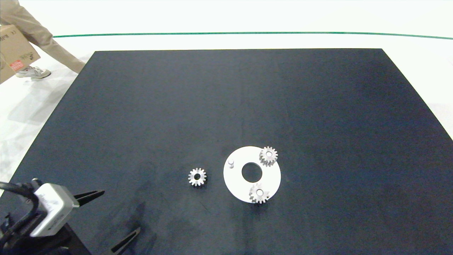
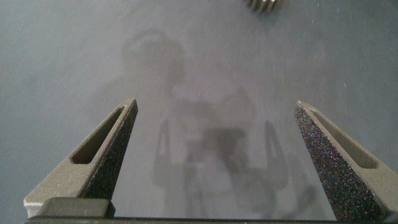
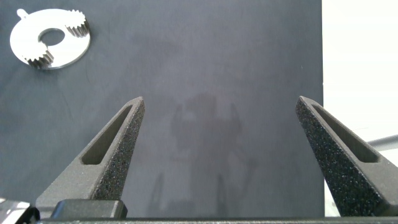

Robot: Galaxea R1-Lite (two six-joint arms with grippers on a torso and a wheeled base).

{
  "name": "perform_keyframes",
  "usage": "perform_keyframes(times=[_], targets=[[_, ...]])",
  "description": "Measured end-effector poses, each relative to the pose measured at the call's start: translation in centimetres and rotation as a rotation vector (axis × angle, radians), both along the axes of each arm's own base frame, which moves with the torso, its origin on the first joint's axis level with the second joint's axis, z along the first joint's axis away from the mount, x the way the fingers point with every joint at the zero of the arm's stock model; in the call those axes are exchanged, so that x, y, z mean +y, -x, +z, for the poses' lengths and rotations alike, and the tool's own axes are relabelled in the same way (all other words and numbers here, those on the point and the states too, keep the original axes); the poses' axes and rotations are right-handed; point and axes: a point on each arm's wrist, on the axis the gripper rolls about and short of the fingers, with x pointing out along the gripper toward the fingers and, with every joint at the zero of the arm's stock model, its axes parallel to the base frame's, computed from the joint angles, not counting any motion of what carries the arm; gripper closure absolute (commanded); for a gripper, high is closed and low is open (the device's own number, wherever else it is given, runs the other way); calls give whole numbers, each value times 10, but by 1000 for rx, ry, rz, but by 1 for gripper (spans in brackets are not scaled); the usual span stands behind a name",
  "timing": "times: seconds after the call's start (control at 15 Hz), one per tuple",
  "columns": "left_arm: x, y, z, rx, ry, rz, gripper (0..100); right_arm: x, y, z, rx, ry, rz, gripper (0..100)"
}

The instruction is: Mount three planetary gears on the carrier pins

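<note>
- A flat white round disc [image 1: 236,184] with a large central hole lies on the matte black table [image 1: 226,106], toward the near side and slightly right of centre.
- Two of the planetary gears, small silver spur gears with pointed teeth, sit on the disc: one [image 1: 268,155] at its far right rim, the other [image 1: 259,193] at its near rim, each with a pale pin end showing in its round bore.
- The third of the carrier pins [image 1: 231,163], a short silver-white cylinder, stands bare and upright at the disc's left side.
- The third gear [image 1: 197,176] lies flat on the table just left of the disc, apart from it, its dark bore empty.
- The left gripper [image 1: 108,218] hovers over the near left corner of the table, its jaws spread wide and holding nothing; its grey fingers [image 2: 106,149] have grainy, rough inner faces and slotted sides.
- The right gripper [image 3: 219,155] hangs over bare table by the right edge, well apart from the disc, jaws likewise wide open and empty.
- A person's leg [image 1: 42,39] in tan trousers, a pale shoe [image 1: 33,72] and a cardboard box [image 1: 14,49] show beyond the far left corner.
</note>
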Motion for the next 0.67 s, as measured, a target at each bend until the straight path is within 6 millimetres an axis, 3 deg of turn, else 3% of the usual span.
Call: perform_keyframes(times=[0.27,0.67], targets=[[-23,-41,-3,-83,8,-39,0,-4,9,-6,-17,-2,-7,0],[-41,-70,-19,-18,-24,-63,0,-3,9,-10,-14,-1,-7,0]])
